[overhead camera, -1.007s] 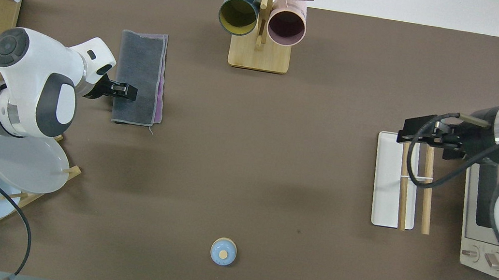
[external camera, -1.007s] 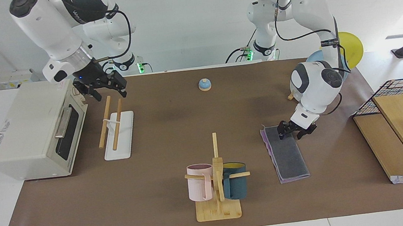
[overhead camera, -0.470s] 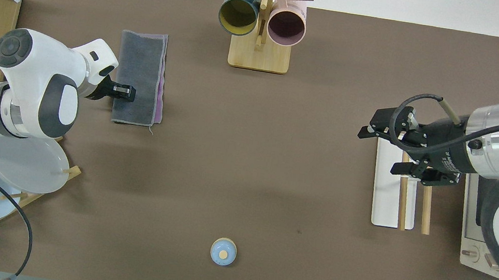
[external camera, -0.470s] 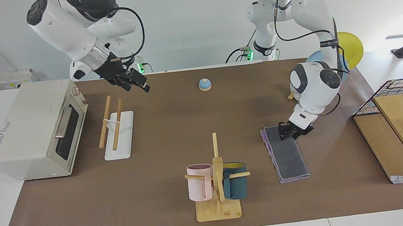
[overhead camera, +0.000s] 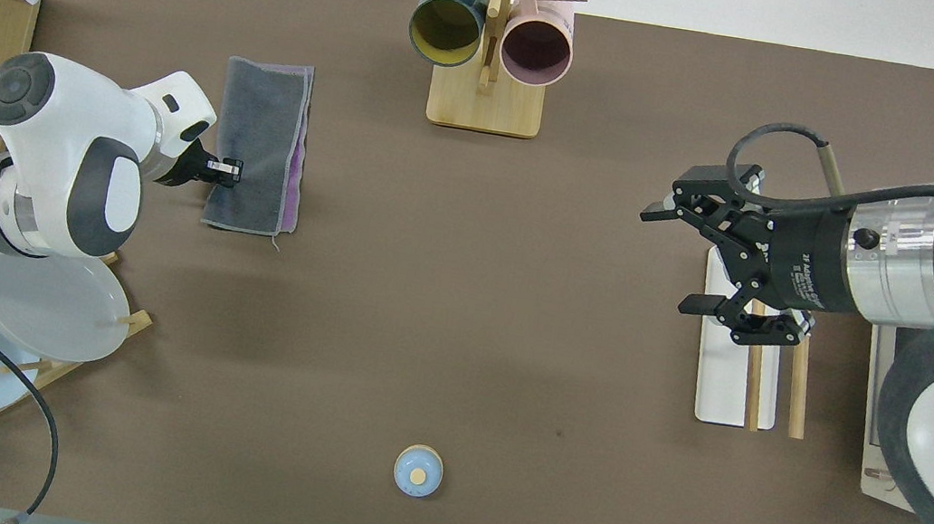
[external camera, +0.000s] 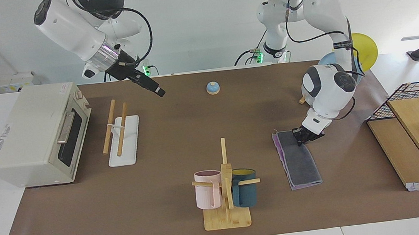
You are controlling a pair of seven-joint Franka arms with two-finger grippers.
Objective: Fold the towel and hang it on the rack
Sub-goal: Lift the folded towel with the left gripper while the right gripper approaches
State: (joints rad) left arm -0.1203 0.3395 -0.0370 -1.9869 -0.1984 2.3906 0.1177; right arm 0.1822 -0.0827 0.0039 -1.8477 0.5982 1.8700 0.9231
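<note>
- One towel point(external camera: 298, 156) lies folded into a long strip on the brown mat point(external camera: 180, 136), dark grey face up with a purple edge showing along one side, toward the left arm's end of the table.
- Its end nearer the robots is pinched by the left gripper point(external camera: 302, 136), whose fingers look closed on the cloth's edge, though from here the contact is small and hard to read for certain.
- Farther from the robots than that end, the rest of the strip rests flat on the mat.
- Toward the right arm's end stands the rack point(external camera: 121, 133), two light-wood rods on a white base, bare of any cloth, just beside the toaster oven point(external camera: 36, 132).
- Up in the air near the rack hangs the right gripper point(overhead camera: 686, 261), fingers spread wide and holding nothing, over the mat by the rack's white base.
- Between towel and rack sits the mug tree point(external camera: 225, 193) with a pink mug point(external camera: 206, 190) and a dark teal mug point(external camera: 245, 193).
- Close to the robots sits a small blue bell point(external camera: 212, 88).
</note>
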